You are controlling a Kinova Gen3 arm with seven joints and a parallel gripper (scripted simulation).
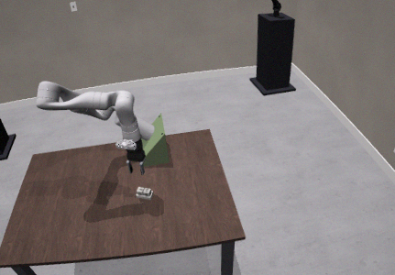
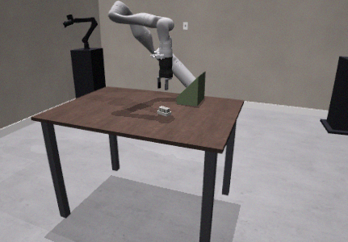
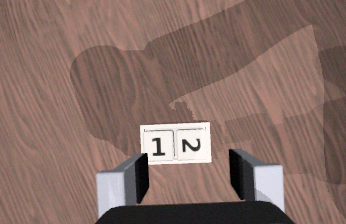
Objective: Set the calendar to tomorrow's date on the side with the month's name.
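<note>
A small white tray (image 3: 207, 145) (image 1: 145, 197) (image 2: 164, 114) lies on the table and holds two white cubes side by side. From above, in the wrist view, the left cube (image 3: 158, 146) shows an upright 1 on top. The right cube (image 3: 190, 145) shows a 2 turned on its side. The side faces, the month's name and the date on that side cannot be read. My gripper (image 1: 137, 170) (image 2: 162, 86) (image 3: 188, 168) is open and empty, pointing down. It hangs well above the table, on the arm-base side of the tray, with nothing between its fingers.
A green wedge-shaped block (image 1: 157, 153) (image 2: 191, 93) stands at the table's back edge by the arm's base. The arm's shadow falls across the brown table (image 1: 197, 202) (image 2: 81, 110) around the tray. Black pedestals (image 1: 275, 52) (image 2: 88, 70) stand away from the table.
</note>
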